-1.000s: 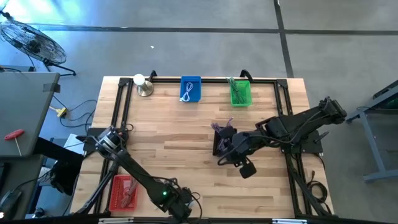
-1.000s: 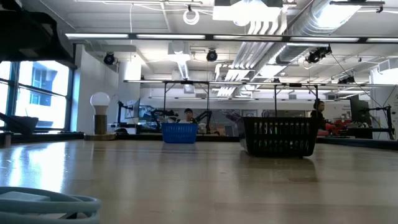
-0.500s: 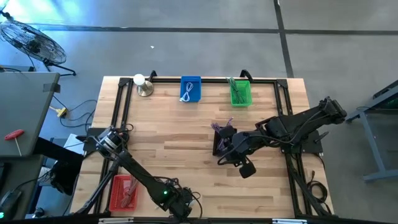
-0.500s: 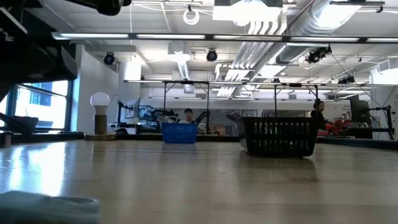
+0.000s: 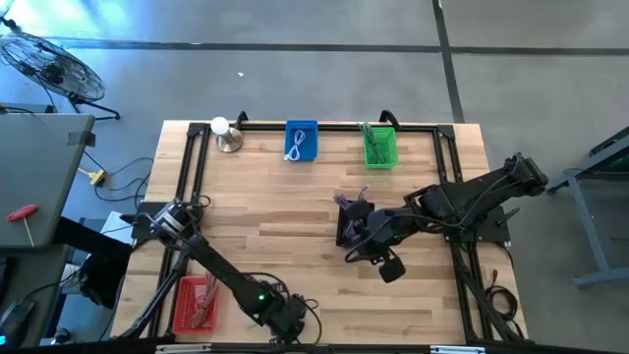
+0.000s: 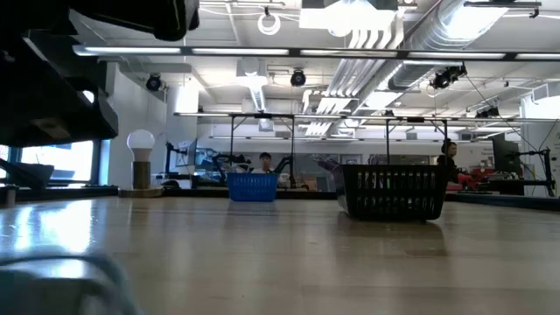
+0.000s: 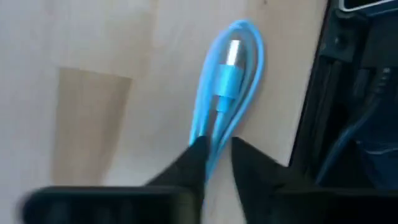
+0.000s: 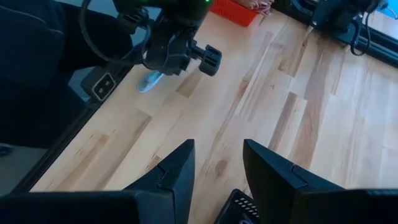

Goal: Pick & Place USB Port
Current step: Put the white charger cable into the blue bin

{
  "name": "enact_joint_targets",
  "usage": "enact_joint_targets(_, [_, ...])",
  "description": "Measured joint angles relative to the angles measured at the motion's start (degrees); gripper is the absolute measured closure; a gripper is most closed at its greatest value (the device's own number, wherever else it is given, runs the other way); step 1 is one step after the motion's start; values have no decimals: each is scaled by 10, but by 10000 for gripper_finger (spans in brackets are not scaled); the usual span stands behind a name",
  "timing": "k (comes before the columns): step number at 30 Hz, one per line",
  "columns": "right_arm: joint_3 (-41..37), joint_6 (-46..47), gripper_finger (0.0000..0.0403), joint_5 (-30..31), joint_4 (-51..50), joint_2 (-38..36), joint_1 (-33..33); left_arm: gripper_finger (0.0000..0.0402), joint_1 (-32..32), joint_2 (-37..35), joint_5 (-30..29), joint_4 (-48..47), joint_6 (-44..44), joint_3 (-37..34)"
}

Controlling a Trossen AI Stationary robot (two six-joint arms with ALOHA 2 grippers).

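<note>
A: Big wooden worktop (image 5: 295,216), black rail round it. Along the far edge: a lamp (image 5: 225,135), a blue basket (image 5: 301,141) w/ a white cable in it, a green basket (image 5: 379,147). Red basket (image 5: 195,303) at the near left corner.

B: And the black basket (image 5: 349,218)?

A: Mid-worktop, right beside the right arm. Right pincer (image 8: 214,168) hangs over bare wood just next to it, fingers apart, nothing btwn them.

B: Left arm?

A: Stretched down to the near edge, a bit right of the red basket. Left pincer (image 7: 217,154) is low over the worktop, closing on the blue USB cable (image 7: 227,87).

B: Is it clamped yet?

A: Not yet, its wrist cam shows the fingertips (image 7: 198,151) either side of one end of the coiled loop, still a little apart. The rest of the loop sticks out ahead, silver plug showing, close to the black rail at the worktop's edge.

B: Touching the wood or lifted?

A: Can't tell. From the right wrist cam you see a pale blue bit under the left pincer, near that edge.
</note>
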Motion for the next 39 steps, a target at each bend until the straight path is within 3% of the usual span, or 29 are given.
enact_joint_targets(3, [0,-3,275,0,4,0,8,388,7,2,29,28,0,-7])
enact_joint_targets(11, [0,-3,275,2,7,0,34,400,10,4,34,15,21,4])
enact_joint_targets(15, [0,-3,275,12,7,0,43,400,9,7,22,-84,31,45])
enact_joint_targets(23, [0,-5,275,19,3,0,46,401,5,7,-71,-303,24,185])
enact_joint_targets(27, [0,-5,275,25,1,0,46,401,5,7,-157,-408,29,246])
enact_joint_targets(32, [0,-7,275,34,2,0,46,401,18,6,-332,-573,-11,297])
enact_joint_targets(37, [0,-7,275,67,2,0,51,401,76,-19,-528,-575,-15,306])
enact_joint_targets(39, [0,-5,275,69,0,0,53,401,110,-33,-554,-578,-9,306])
